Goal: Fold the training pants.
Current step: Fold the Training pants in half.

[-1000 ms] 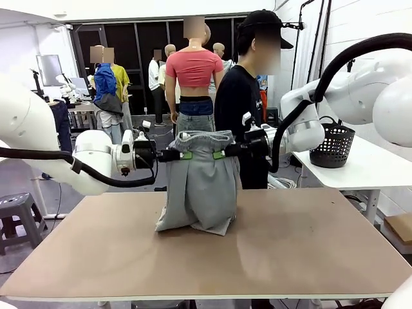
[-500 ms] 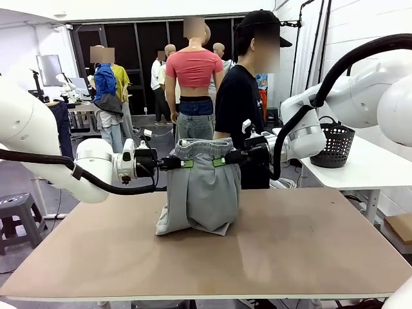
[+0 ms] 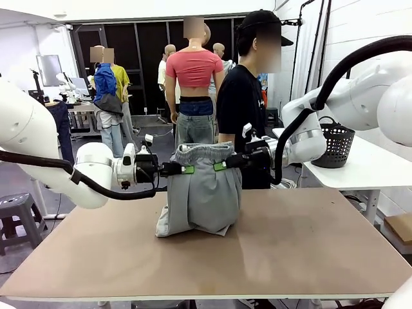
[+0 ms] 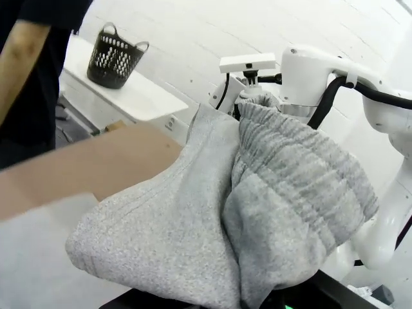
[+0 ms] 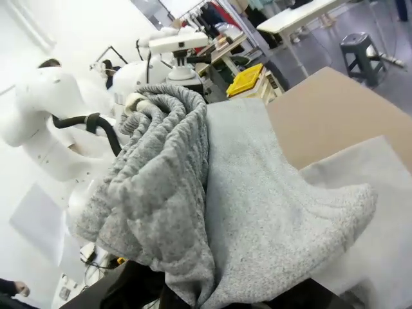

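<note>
**Both arms holding up the sweatpants by the waistband**

Standing here watching, going L to R. The left gripper is coming in from the left w/ its green pads clamped on one end of the waistband, jaws nearly together on the fabric. The training pants are hanging between the two arms over the middle of the table, waistband up top, legs dropping down and bunching on the brown surface at the far side. The right gripper is pinching the other end of the waistband, also squeezed narrow on the cloth. A person in a black tee is standing right behind the pants. Farther right a black mesh basket is sitting on a white side table.
</note>
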Available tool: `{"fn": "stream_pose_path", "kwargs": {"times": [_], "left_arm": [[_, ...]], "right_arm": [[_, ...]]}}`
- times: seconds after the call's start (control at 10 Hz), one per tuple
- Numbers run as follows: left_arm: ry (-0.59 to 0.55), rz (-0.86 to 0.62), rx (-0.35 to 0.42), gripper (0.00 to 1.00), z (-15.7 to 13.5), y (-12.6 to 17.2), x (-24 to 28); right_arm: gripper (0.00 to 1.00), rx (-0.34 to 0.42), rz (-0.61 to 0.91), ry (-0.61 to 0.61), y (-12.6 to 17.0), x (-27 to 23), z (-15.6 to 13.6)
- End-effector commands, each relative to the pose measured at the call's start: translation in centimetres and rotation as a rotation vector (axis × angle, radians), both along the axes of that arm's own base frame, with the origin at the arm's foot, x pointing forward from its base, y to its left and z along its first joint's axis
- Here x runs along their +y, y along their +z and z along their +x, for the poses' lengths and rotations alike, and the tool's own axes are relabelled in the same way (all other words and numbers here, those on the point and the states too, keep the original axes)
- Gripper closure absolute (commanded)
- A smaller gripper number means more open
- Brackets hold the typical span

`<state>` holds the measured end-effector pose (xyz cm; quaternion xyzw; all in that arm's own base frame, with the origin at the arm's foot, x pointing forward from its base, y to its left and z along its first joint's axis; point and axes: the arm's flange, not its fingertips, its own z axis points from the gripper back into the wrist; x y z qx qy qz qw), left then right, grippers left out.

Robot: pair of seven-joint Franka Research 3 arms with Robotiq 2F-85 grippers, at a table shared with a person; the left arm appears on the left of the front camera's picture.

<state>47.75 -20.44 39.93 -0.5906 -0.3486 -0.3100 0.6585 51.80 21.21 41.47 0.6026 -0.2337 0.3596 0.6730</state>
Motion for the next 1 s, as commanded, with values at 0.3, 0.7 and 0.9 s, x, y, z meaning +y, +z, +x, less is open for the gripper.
{"fn": "stream_pose_path", "kwargs": {"times": [0.3,0.7,0.9], "left_arm": [[-0.072,-0.022,0.313,1.0,-4.3,-5.6,1.4],[-0.028,-0.007,0.316,1.0,-4.1,-7.5,2.4],[0.055,-0.008,0.304,1.0,-0.7,-8.0,2.8]], "right_arm": [[1.0,0.197,-0.032,0.035,-3.4,-3.0,-3.3],[1.0,0.262,-0.048,0.03,-6.8,-2.2,-3.0],[1.0,0.28,-0.08,-0.001,-7.4,-0.9,-0.7]]}}
